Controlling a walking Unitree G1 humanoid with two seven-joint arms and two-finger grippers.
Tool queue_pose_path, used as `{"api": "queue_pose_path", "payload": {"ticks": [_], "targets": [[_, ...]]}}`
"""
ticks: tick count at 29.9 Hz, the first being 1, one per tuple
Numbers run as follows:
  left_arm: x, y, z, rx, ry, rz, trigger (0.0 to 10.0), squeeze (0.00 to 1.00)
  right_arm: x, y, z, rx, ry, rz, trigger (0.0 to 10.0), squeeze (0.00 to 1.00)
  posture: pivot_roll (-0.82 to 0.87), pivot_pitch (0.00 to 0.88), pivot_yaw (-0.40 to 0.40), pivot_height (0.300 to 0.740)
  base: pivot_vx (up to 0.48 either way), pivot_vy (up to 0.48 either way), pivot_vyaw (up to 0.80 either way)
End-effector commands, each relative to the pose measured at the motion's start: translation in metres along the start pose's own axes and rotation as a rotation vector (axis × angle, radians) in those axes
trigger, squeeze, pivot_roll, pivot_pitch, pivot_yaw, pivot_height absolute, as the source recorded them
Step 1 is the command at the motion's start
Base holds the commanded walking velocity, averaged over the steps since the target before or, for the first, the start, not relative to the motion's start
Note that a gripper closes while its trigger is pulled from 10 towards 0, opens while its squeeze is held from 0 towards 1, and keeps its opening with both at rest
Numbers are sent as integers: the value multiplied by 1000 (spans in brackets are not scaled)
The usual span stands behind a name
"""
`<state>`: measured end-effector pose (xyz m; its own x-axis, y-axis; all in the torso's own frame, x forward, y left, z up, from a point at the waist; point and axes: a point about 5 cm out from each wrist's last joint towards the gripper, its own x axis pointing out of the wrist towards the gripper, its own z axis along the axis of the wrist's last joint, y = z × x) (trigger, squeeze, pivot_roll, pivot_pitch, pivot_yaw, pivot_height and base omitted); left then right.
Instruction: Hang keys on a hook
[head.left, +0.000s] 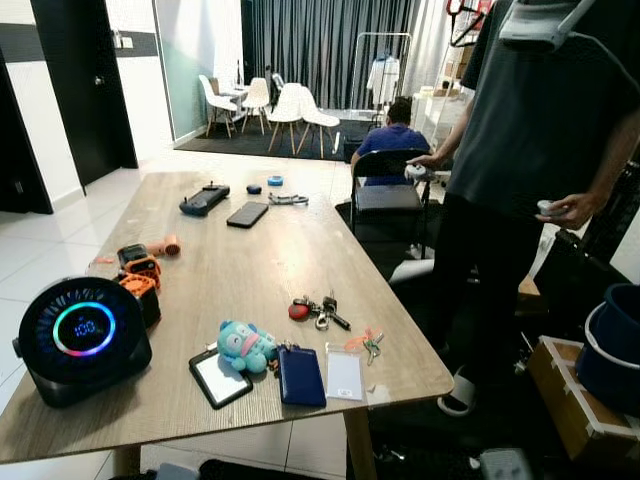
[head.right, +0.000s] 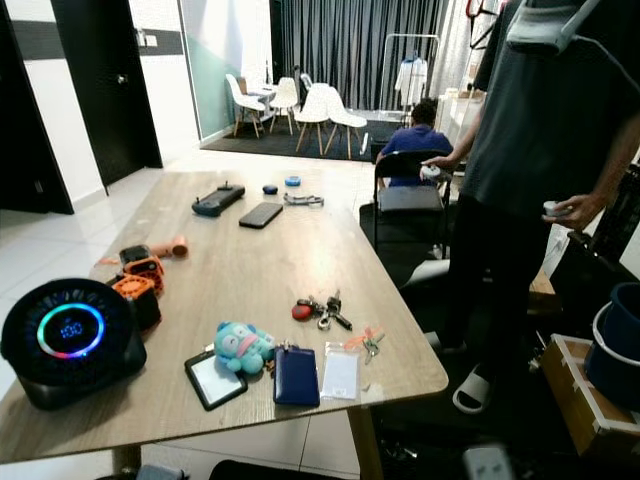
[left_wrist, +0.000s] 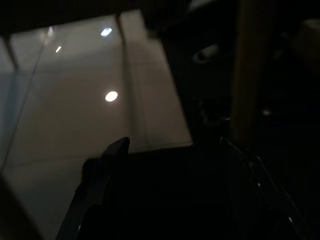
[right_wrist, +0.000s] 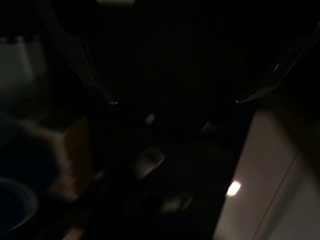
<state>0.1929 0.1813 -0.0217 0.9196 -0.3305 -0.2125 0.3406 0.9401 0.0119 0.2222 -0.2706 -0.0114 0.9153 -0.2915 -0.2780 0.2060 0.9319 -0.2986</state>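
- A long wooden table (head.left: 250, 260) stretches away in front of me, with white tiled floor (head.left: 40, 250) around it.
- The keys (head.left: 320, 311) lie flat on the table near its right edge, a bunch with a red tag and dark fobs, touching nothing else.
- Just nearer to me than that bunch lies a smaller key set with an orange tag (head.left: 366, 343), beside a clear card sleeve (head.left: 344, 374).
- Left of the sleeve sit a dark blue card holder (head.left: 301, 375), a teal plush toy (head.left: 244, 346) and a black-framed card (head.left: 220, 378), all close together by the near edge.
- At the near left corner stands a round black speaker (head.left: 82, 338) with a glowing ring; behind it are 2 orange-and-black gadgets (head.left: 140, 275).
- Farther up the table lie a black phone (head.left: 247, 214) and a dark controller (head.left: 204, 199).
- A person in a dark shirt (head.left: 545, 110) stands right of the table, and another sits in blue (head.left: 393, 140) beyond a black chair (head.left: 388, 190).
- My left gripper (left_wrist: 165, 150) hangs low over the tiles in shadow; 2 black fingers show, spread apart.
- My right gripper (right_wrist: 172, 102) hangs idle in the dark, its 2 fingers spread apart with nothing between them.
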Motion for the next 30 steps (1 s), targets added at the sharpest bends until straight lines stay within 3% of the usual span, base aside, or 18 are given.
{"api": "queue_pose_path", "payload": {"ticks": [1, 2, 3, 6, 8, 12, 13, 15, 17, 21, 26, 30], "targets": [[-4, 3, 2, 32, -13, -30, 10000, 0, -3, -5, -1, 10, -15, -29, 10000, 0, 44, 54, -41, 740, 0, 0, 0], [-4, 3, 2, 32, -13, -30, 10000, 0, -3, -5, -1, 10, -15, -29, 10000, 0, 44, 54, -41, 740, 0, 0, 0], [-10, 4, 4, 60, -36, -59, 10000, 0, -3, -17, 7, 36, -81, -79, 10000, 0, 48, 59, -47, 740, 0, 0, 0], [-12, 5, 5, 65, -43, -59, 10000, 0, -3, -22, 12, 57, -119, -101, 10000, 0, 48, 60, -48, 740, 0, 0, 0], [-15, 8, 6, 69, -52, -41, 10000, 0, 3, -29, 34, 114, -236, -140, 10000, 0, 45, 62, -46, 740, 0, 0, 0], [-15, 10, 6, 65, -55, -32, 10000, 0, 11, -30, 60, 151, -341, -146, 10000, 0, 39, 63, -41, 740, 0, 0, 0], [-15, 10, 5, 51, -49, -24, 10000, 0, 16, -27, 83, 191, -427, -124, 10000, 0, 38, 63, -40, 740, 0, 0, 0], [-15, 10, 5, 51, -49, -24, 10000, 0, 16, -27, 83, 191, -427, -124, 10000, 0, 38, 63, -40, 740, 0, 0, 0], [-14, 10, 1, 32, -26, -11, 10000, 0, 23, -15, 119, 245, -547, -53, 10000, 0, 35, 62, -43, 740, 0, 0, 0], [-14, 9, 1, 32, -22, -13, 10000, 0, 25, -10, 130, 251, -575, -22, 10000, 0, 38, 63, -44, 740, 0, 0, 0], [-15, 9, -2, 35, 2, 13, 10000, 0, 38, 28, 163, 184, -523, 251, 10000, 0, 44, 63, -48, 740, 0, 0, 0], [-16, 10, -4, 31, 18, 31, 10000, 0, 35, 38, 171, 145, -538, 346, 10000, 0, 43, 64, -49, 740, 0, 0, 0]]}}
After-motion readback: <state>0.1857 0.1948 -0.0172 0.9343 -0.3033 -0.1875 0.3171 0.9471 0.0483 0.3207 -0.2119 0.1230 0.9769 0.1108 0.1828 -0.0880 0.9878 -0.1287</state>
